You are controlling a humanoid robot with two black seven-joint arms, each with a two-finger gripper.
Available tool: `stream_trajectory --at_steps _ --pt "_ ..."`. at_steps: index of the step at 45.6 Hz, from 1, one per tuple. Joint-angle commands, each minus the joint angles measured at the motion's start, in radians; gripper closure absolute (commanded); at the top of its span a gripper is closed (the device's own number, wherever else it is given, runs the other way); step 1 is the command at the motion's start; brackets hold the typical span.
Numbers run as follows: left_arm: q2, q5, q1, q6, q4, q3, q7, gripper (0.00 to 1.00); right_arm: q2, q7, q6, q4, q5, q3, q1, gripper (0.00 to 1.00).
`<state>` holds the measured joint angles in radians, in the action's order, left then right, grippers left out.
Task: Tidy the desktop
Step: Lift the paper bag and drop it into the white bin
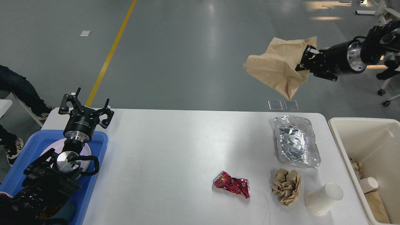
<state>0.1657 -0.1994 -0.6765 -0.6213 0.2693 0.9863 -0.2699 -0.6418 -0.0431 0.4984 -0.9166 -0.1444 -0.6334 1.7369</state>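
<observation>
The white desktop (pixel 168 156) holds a crushed red wrapper (pixel 232 184), a crumpled brown paper ball (pixel 287 186), a tipped white paper cup (pixel 323 198) and a silver foil tray (pixel 295 145). My right gripper (pixel 304 61) is shut on a brown paper bag (pixel 276 67) and holds it high in the air, above and behind the table's far right edge. My left gripper (pixel 86 103) is open and empty, raised over the blue tray (pixel 97 147) at the left.
A cream-coloured bin (pixel 340 137) stands off the table's right side with a cup and paper scraps inside. A pale plate (pixel 50 148) lies in the blue tray. A seated person's legs (pixel 15 90) are at far left. Chair legs (pixel 386 84) stand at far right.
</observation>
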Motion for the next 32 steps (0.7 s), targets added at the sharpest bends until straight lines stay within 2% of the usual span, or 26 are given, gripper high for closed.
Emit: stream_trajectory --at_steps 1,4,10,18,32 --pt "0.0 0.0 0.0 -0.001 0.001 0.0 0.0 0.03 -0.056 0.0 -0.015 0.036 -0.001 -0.011 0.009 1.0" --pt "0.0 0.0 0.0 0.0 0.001 0.0 0.0 0.03 -0.059 -0.001 -0.067 0.116 0.0 -0.028 -0.02 1.0" --pt "0.0 0.0 0.0 0.0 0.001 0.0 0.001 0.03 -0.067 0.0 -0.181 0.212 -0.001 -0.023 -0.203 1.0" --pt "0.0 0.0 0.0 -0.001 -0.001 0.0 0.0 0.03 -0.174 0.0 -0.293 0.228 0.0 -0.012 -0.364 1.0" --pt "0.0 0.0 0.0 0.0 0.001 0.0 0.0 0.03 -0.176 0.003 -0.469 0.255 -0.001 0.044 -0.724 1.0"
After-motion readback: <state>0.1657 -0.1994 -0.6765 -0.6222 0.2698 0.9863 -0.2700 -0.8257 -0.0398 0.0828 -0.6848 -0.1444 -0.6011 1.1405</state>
